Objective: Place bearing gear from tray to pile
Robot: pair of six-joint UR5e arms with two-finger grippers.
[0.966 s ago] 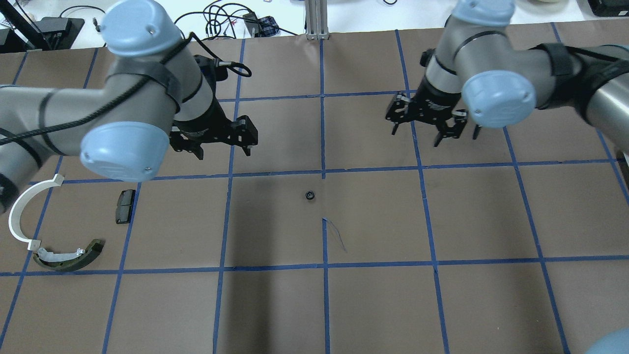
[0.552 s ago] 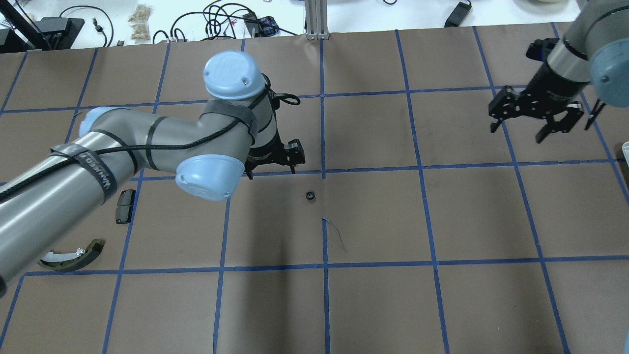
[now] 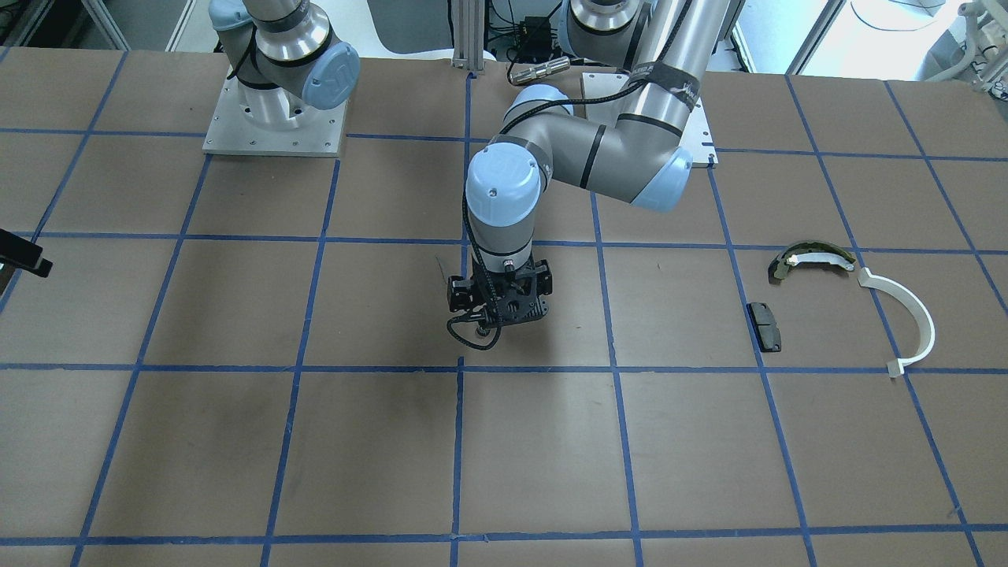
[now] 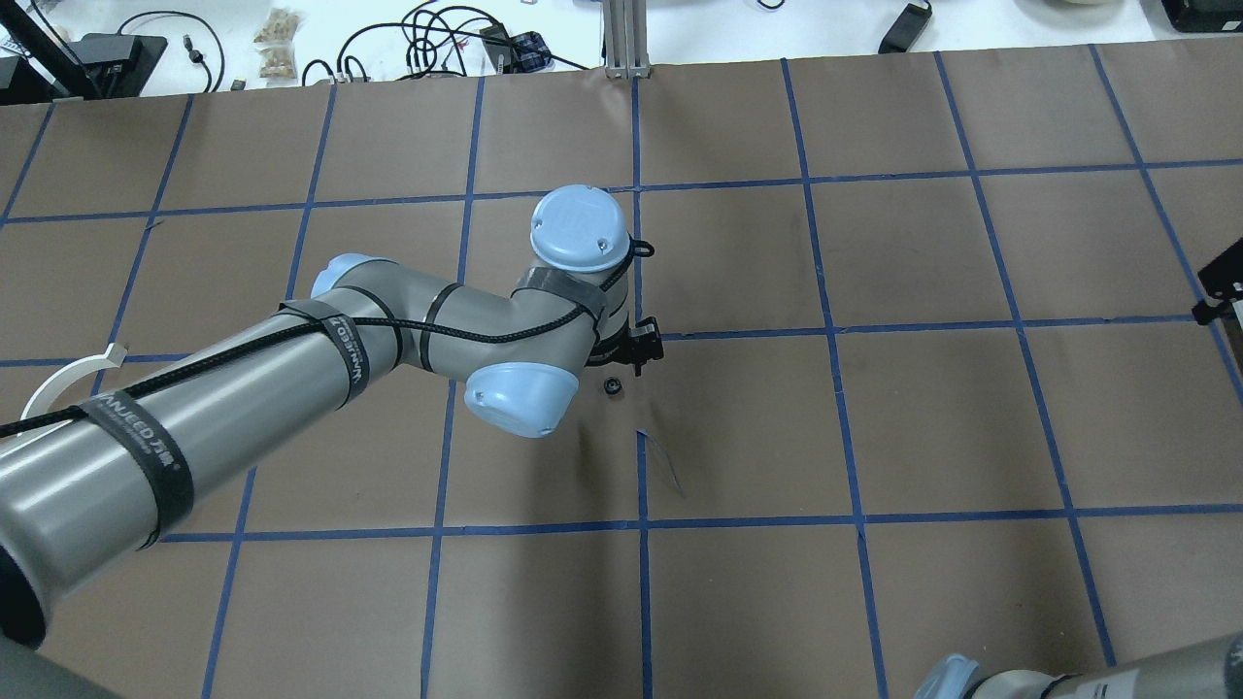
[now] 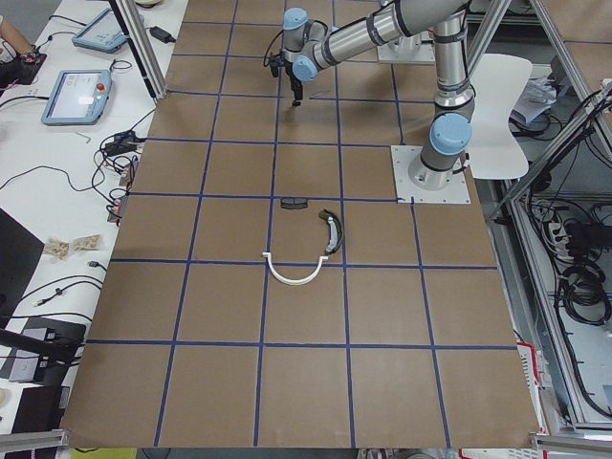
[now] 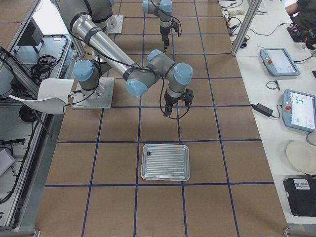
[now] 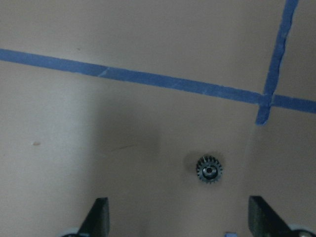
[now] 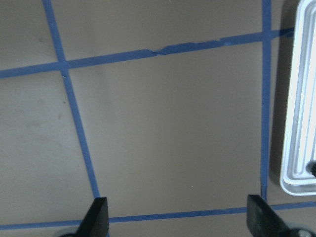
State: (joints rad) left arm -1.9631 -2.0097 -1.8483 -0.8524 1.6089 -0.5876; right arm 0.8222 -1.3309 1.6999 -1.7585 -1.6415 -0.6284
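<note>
The left wrist view shows the gear point(image 7: 209, 169) lying on the tabletop point(image 7: 98, 123) just past the left gripper point(image 7: 177, 217), its fingers point(image 7: 100, 215) wide apart, but the front view partly hides the gear.

We look down from behind and from the far edge; close left wrist cam shares bearing gear point(image 7: 209, 169) with overhead.

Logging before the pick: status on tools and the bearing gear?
Left tool open, hovering over bearing gear. Gear flat on table, untouched. Right tool open, near tray. Nothing crowding the gear.
</note>
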